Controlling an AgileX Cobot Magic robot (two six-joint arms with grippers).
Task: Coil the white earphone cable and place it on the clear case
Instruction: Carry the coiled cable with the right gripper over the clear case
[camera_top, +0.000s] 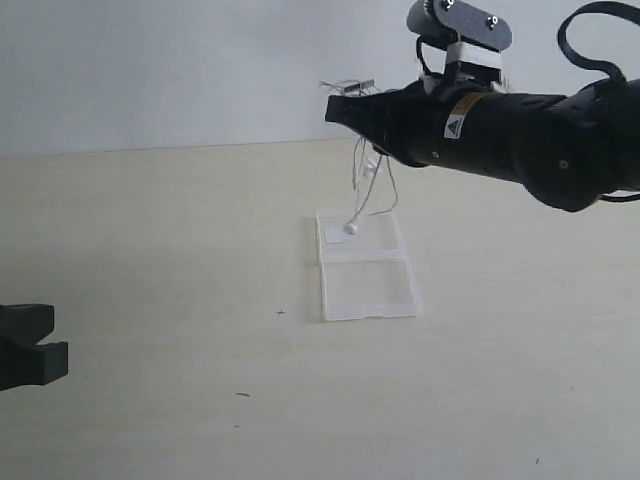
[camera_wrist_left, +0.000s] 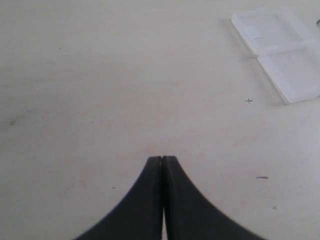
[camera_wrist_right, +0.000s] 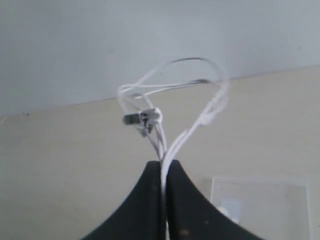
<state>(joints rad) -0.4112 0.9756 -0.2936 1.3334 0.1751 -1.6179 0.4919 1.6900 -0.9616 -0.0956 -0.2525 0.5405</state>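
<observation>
Lower your right hand (camera_top: 335, 108), clamped on the bunched thin white earphone cable (camera_top: 373, 185), straight down and slowly. That way the loops should fold onto the flat, clear plastic two-halved case (camera_top: 368, 288), not spill onto the pale table (camera_top: 150, 230). The cable hangs below that hand, and one earbud seems to touch the case's stickered half. Your left hand (camera_wrist_left: 162, 159), pressed together and empty, sits well apart.

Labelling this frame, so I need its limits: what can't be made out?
Exterior view: cable partly hidden behind the right arm; left jaws cut off by the edge.
Right wrist view: case partly behind the right jaws, cut by the frame.
Left wrist view: case cut by the edge.
</observation>
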